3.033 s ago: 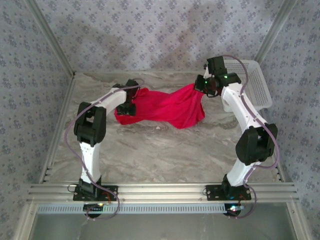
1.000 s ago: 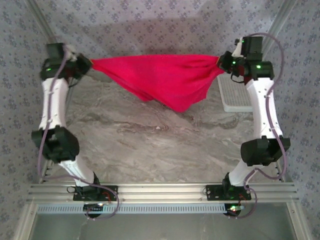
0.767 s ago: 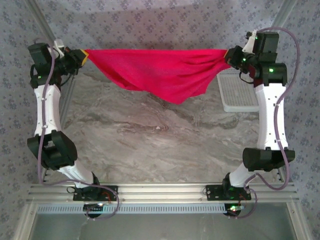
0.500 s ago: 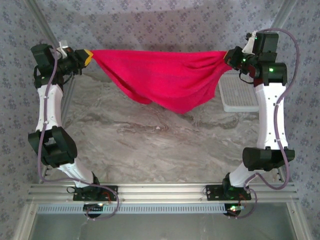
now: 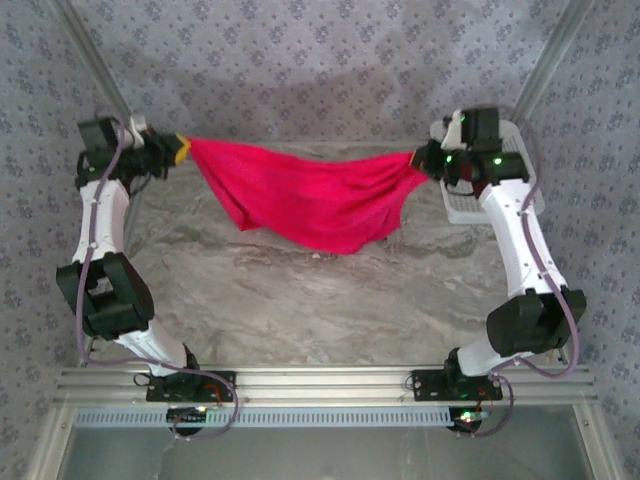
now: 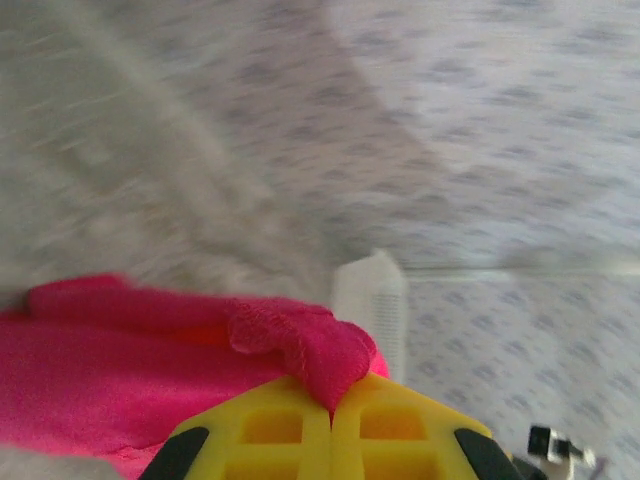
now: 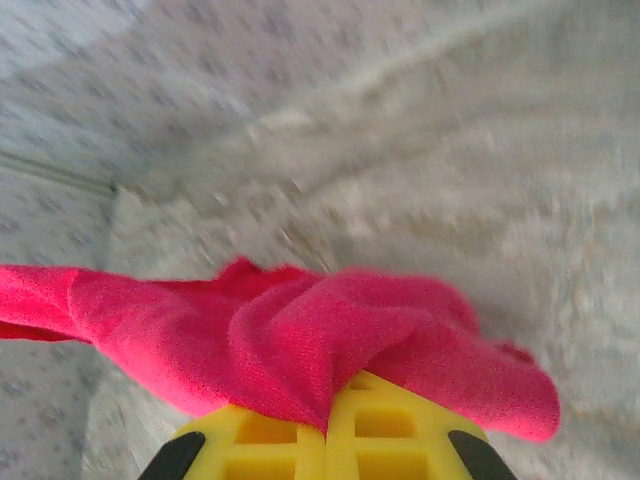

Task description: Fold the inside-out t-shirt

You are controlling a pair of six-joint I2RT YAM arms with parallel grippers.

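The bright red inside-out t-shirt (image 5: 310, 195) hangs stretched between my two grippers above the far half of the marble table, its middle sagging toward the surface. My left gripper (image 5: 180, 150) is shut on the shirt's left end at the upper left. In the left wrist view a hemmed red fold (image 6: 300, 345) is pinched between the yellow fingers (image 6: 270, 430). My right gripper (image 5: 420, 160) is shut on the shirt's right end. Bunched red cloth (image 7: 300, 350) in the right wrist view spills over that gripper's closed yellow fingers (image 7: 400, 430).
A white slatted basket (image 5: 475, 200) sits at the far right of the table, just behind my right arm; it also appears in the left wrist view as a white basket (image 6: 370, 305). Patterned walls close in the back and sides. An aluminium rail (image 5: 320, 382) runs along the near edge.
Both grippers lifted the shirt off the table and pulled it taut and high; over the last half second they came down and slightly inward, so the shirt sags lower.
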